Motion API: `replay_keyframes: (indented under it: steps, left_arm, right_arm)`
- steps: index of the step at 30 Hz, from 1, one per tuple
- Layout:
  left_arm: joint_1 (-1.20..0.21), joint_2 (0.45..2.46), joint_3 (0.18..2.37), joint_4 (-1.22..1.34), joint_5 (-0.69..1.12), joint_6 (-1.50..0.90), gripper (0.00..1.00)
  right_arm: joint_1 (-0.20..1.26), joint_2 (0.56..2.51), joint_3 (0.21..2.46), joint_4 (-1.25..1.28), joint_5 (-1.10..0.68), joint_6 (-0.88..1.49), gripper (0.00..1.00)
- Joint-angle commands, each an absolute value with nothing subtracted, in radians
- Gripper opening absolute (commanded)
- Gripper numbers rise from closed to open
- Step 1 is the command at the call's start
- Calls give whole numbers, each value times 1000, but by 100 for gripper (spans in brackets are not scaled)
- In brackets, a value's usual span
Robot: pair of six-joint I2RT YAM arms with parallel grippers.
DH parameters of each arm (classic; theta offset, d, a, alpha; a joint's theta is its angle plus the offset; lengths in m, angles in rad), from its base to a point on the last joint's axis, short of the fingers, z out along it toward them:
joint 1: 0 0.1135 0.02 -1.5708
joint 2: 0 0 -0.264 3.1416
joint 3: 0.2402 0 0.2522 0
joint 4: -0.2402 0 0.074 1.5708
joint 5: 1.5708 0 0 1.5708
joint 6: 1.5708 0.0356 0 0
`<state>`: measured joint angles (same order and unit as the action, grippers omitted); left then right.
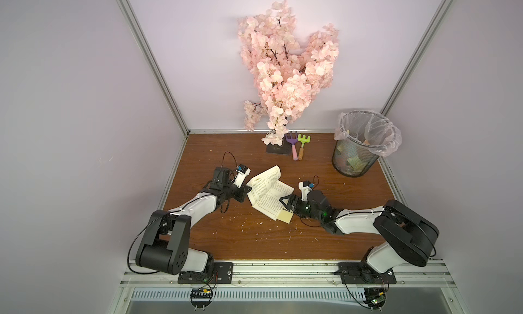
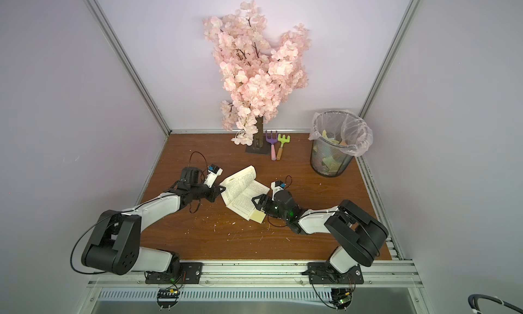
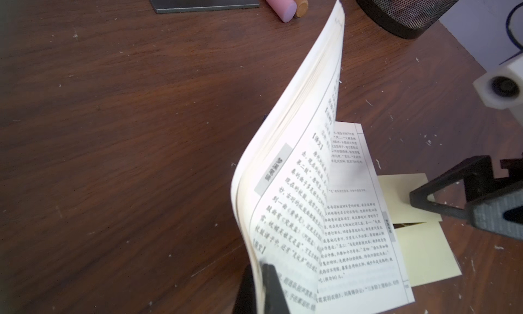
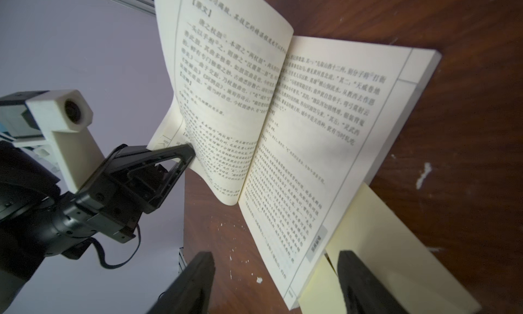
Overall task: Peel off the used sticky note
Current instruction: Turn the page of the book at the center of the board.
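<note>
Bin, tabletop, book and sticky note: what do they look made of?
Bin: black wire mesh, likely metal; see-through holes.
Liner: thin clear plastic, crinkled, glossy.
Tabletop: dark wood grain, perhaps laminate, scuffed with pale flecks.
Book: matte off-white paper, pages curling.
Sticky note: thin matte pale-yellow paper.

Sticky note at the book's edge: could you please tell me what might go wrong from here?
1. The open right end effector straddles the book page edge beside the sticky note, so closing may pinch or tear the page too.
2. The left end effector grips the lifted pages near one edge only; they may slip and flop down over the note.
</note>
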<state>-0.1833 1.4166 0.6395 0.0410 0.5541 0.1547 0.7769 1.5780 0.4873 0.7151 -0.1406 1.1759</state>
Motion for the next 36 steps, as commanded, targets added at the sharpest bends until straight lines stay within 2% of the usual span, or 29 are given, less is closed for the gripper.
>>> replay_keyframes:
  steps: [1, 26, 36]
  left_arm:
    - [-175, 1430, 630, -9, 555, 168, 1]
    - [-175, 1431, 631, -16, 563, 173, 1]
    - [-175, 1433, 631, -16, 564, 171, 1]
  right_arm:
    - [776, 1602, 527, 772, -123, 1188, 71]
    - [765, 1751, 476, 1026, -190, 1353, 71]
    - [765, 1687, 417, 978, -142, 1342, 72]
